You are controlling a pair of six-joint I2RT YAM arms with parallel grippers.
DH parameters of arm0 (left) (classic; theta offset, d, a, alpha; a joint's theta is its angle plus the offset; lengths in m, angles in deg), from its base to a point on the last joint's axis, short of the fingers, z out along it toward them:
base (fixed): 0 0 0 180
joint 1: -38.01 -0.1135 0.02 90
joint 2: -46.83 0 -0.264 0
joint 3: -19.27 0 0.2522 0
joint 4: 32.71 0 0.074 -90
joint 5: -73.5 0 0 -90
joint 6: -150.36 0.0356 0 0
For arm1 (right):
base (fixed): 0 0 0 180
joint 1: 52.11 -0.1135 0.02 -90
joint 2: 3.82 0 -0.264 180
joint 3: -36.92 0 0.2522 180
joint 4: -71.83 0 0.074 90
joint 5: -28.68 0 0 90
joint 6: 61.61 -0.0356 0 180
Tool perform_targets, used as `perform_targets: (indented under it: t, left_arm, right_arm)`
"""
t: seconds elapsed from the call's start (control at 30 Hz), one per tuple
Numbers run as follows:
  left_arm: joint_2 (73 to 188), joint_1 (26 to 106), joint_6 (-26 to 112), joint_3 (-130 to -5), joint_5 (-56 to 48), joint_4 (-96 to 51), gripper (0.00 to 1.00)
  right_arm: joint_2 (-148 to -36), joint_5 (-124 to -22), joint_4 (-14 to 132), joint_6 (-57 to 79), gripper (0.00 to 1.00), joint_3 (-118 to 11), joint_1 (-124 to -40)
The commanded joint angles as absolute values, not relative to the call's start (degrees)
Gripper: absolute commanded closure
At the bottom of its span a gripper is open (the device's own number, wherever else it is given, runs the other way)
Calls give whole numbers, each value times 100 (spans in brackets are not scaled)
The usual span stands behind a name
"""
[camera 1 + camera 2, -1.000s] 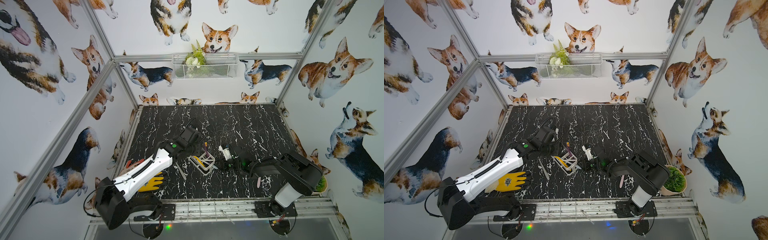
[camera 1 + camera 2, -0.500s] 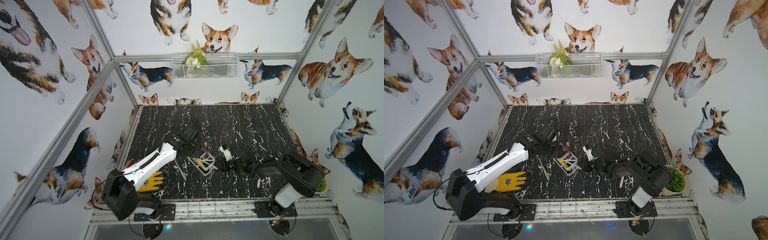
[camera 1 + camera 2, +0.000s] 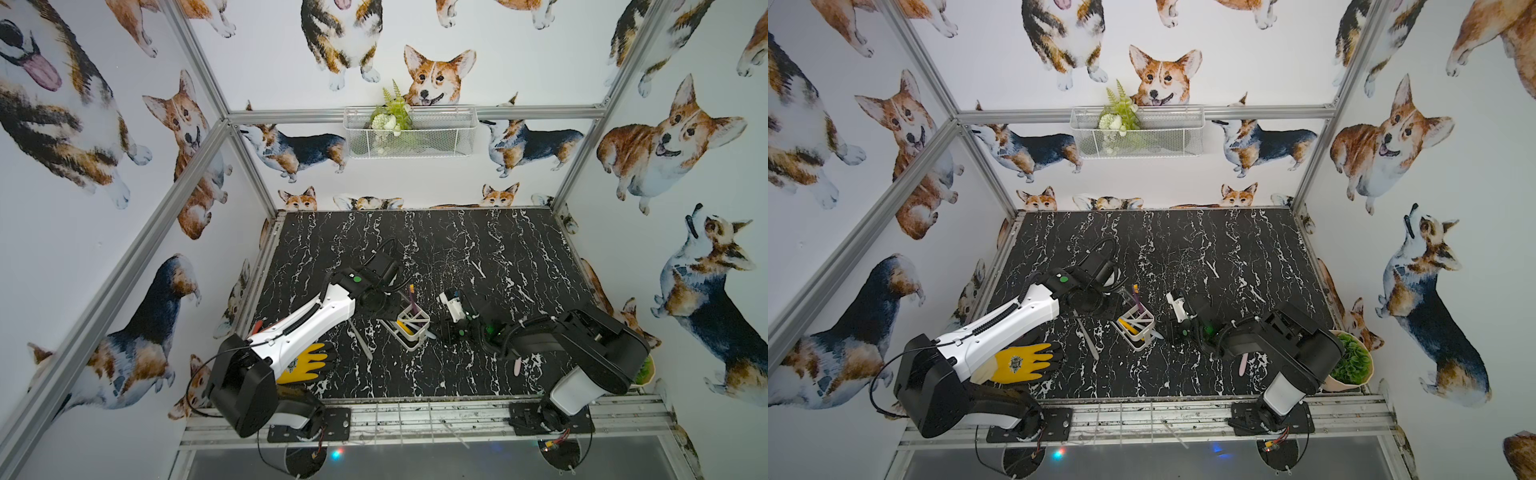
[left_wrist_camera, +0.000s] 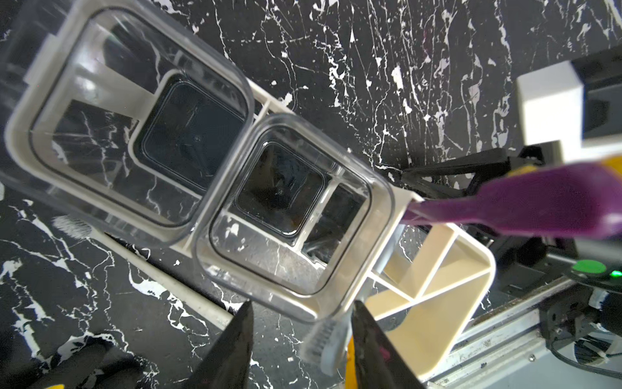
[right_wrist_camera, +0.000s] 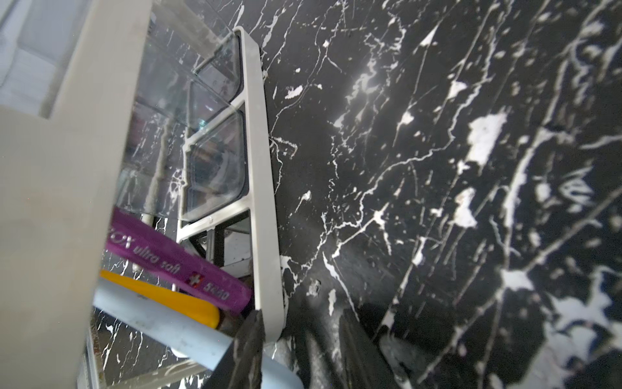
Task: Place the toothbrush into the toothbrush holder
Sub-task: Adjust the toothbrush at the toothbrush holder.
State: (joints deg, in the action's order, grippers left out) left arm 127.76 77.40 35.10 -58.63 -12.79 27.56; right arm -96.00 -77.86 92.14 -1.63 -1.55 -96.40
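Toothbrush (image 3: 414, 305) in toothbrush holder (image 4: 434, 323) as before, left claw (image 4: 302, 313) narrower, fingers (image 4: 232, 343) apart, right claw (image 5: 300, 313) unmoved, grip unclear.

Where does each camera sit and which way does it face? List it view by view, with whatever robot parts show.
Top views: high over the front edge, looking down on the table, the left arm, right arm and toothbrush holder; both show nearly the same scene.
Left wrist: on the left arm, looking down into the holder's clear cups; its two black fingers show.
Right wrist: low at the holder's end, looking along its white frame; its fingers show.
Shared: both wrist views catch the purple toothbrush.
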Motion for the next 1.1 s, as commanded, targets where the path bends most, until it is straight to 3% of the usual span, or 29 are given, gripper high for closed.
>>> perform_targets:
  t: [0.0,0.6,0.87,1.07]
  left_arm:
    - [12833,7731,3533,-5852,-1368,2839,51]
    - [12912,7732,3347,-6066,-1434,2743,76]
    - [12857,7729,3261,-6257,-1505,2842,84]
    - [12779,7787,3259,-6380,-1644,2882,88]
  right_arm:
    - [-9663,-7714,8893,-228,60,-103,-9663]
    - [-9645,-7705,8960,-237,59,-92,-9715]
    - [-9501,-7668,8864,-206,47,-106,-9712]
    - [-9194,-7557,8565,-108,43,-94,-9711]
